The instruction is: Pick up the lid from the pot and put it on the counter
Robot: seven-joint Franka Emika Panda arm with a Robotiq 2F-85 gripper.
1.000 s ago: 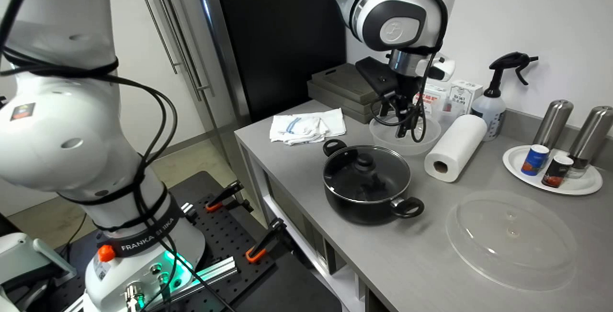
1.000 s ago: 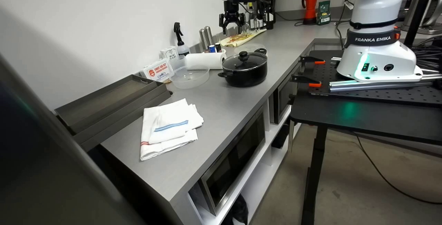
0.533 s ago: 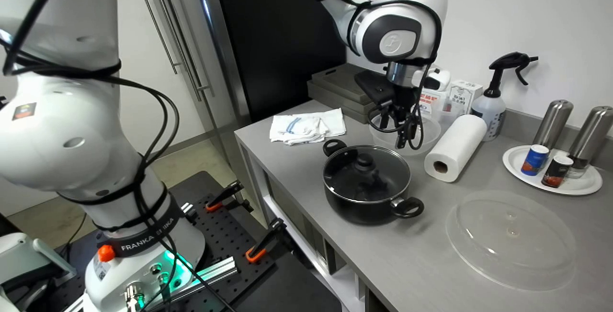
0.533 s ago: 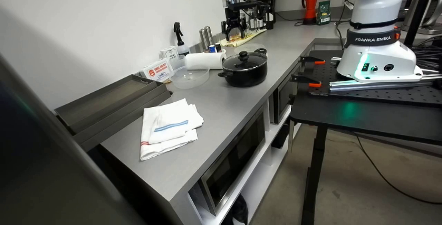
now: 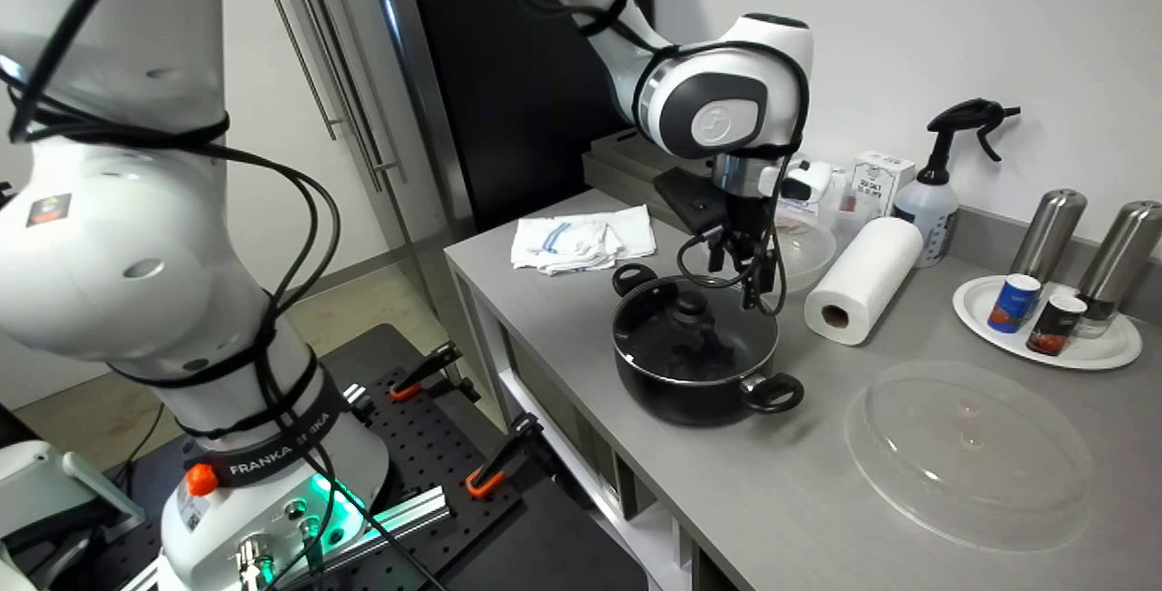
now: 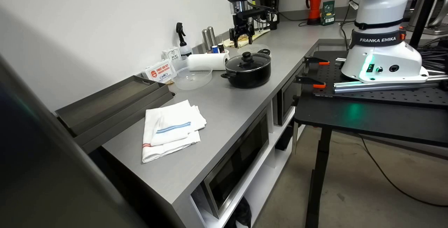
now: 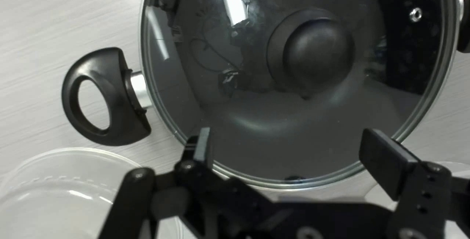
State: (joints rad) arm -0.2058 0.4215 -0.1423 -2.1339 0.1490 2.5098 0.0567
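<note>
Wrist view: gripper [image 7: 288,149] released, spread wide, pads [image 7: 202,147] well apart. Gap b/w pads lies over edge part of lid [image 7: 242,118]; its rim crosses there. Knob [image 7: 318,50] is ahead of pads, apart from both. Bright strips reflected in lid's glass.

Lid loc: on pot [image 5: 694,402], knob up, approx. same width. Pot upright on counter [image 5: 799,482], nr front edge. One handle [image 7: 115,103] nr bowl [image 7: 62,202] (clear plastic); opp. handle whole in wrist view.

Gripper points down in both exterior views. In an exterior view gripper [image 6: 243,43] shows higher than knob, bkgd visible b/w, so apart from lid. In an exterior view gripper [image 5: 735,284] overlaps lid's far edge, partly in front of bowl; ht hard to judge there.

Also on counter: paper roll [image 5: 867,278] on its side, just beside bowl. Disc [image 5: 971,482] clear, flat, apart from pot. Plate [image 5: 1080,358] w/ 2 steel mills [image 5: 1048,232] + 2 small cans [image 5: 1014,305], 1 blue, 1 black. Spray btl [image 5: 928,214] upright by wall [image 6: 105,28], behind roll.

In an exterior view: towel [image 6: 171,130], folded, white w/ blue + red stripes, nr counter's end. Trays [image 6: 112,105] stacked, nr towel. First-aid box [image 6: 160,71] by wall, nr bowl. Far end: red moka [image 6: 314,9], green bag [image 6: 328,12] just beside. Arm base [image 6: 381,60] on black table [image 6: 367,123], green light lit.
</note>
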